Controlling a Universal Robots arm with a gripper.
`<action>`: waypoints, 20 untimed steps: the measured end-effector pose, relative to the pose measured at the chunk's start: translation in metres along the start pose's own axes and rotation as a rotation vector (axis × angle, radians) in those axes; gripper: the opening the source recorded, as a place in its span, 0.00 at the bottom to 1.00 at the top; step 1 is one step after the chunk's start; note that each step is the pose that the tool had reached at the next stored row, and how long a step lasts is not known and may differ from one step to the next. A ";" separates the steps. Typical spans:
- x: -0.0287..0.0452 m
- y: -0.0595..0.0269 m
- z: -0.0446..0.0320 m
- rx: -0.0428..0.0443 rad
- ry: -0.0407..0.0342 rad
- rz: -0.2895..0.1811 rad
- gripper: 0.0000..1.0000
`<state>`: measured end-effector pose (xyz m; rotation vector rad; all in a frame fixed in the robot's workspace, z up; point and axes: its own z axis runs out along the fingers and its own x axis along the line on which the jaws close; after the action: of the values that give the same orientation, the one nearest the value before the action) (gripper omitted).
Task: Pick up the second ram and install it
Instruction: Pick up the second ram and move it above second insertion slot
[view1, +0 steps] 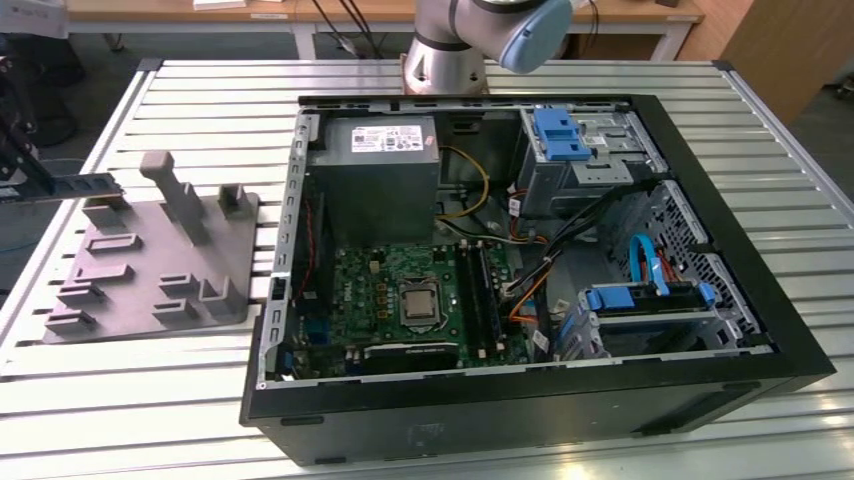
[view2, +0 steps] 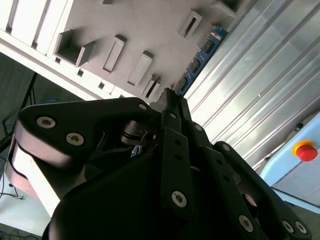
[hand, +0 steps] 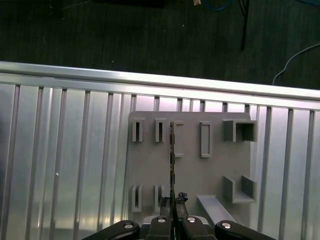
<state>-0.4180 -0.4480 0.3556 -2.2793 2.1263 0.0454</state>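
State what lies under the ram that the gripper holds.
The grey slotted block, resting on the slatted table. The second ram, seen edge-on, covers a narrow strip of it.

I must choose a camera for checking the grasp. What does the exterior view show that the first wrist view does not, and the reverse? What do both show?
Exterior view: the open computer case with its motherboard, and the arm's base behind it.
First wrist view: the gripper shut on the second ram, seen edge-on across the grey block.
Both: the grey block on the slatted table, with the held ram near it.
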 end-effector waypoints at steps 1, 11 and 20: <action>-0.0001 0.0000 -0.0022 -0.0001 0.0001 0.000 0.14; -0.0010 0.0000 -0.0254 0.0000 -0.0001 0.000 0.14; -0.0014 0.0001 -0.0371 0.0002 -0.0012 0.000 0.14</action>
<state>-0.4179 -0.4481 0.3927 -2.2787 2.1255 0.0465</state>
